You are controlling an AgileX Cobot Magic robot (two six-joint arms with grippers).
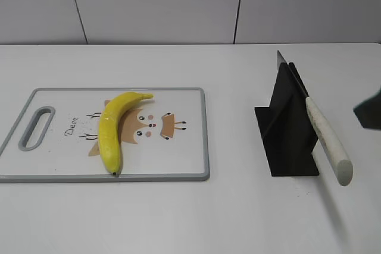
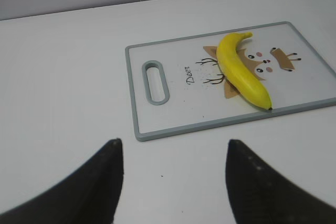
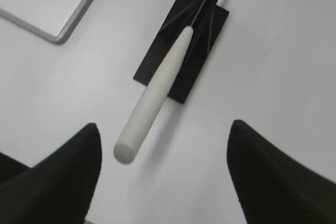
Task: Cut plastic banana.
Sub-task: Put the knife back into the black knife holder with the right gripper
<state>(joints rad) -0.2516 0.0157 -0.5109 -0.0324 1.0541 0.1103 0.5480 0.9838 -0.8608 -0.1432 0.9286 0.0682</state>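
Observation:
The plastic banana [image 1: 114,127] is glossy yellow and whole. It lies on the white cutting board [image 1: 178,159], left of the table's middle, dark tip toward the front edge. It also shows in the left wrist view [image 2: 240,71]. A knife with a white handle [image 1: 328,141] rests slanted in a black stand [image 1: 284,129] on the right; its handle also shows in the right wrist view [image 3: 157,86]. My left gripper [image 2: 173,148] is open and empty, over bare table in front of the board's handle end. My right gripper [image 3: 164,132] is open and empty, to the right of the knife handle's end.
The cutting board [image 2: 157,124] has a grey rim, a slot handle [image 1: 37,127] at its left end and a deer print. A dark part of the right arm [image 1: 370,111] shows at the exterior view's right edge. A tiled wall stands behind the white table.

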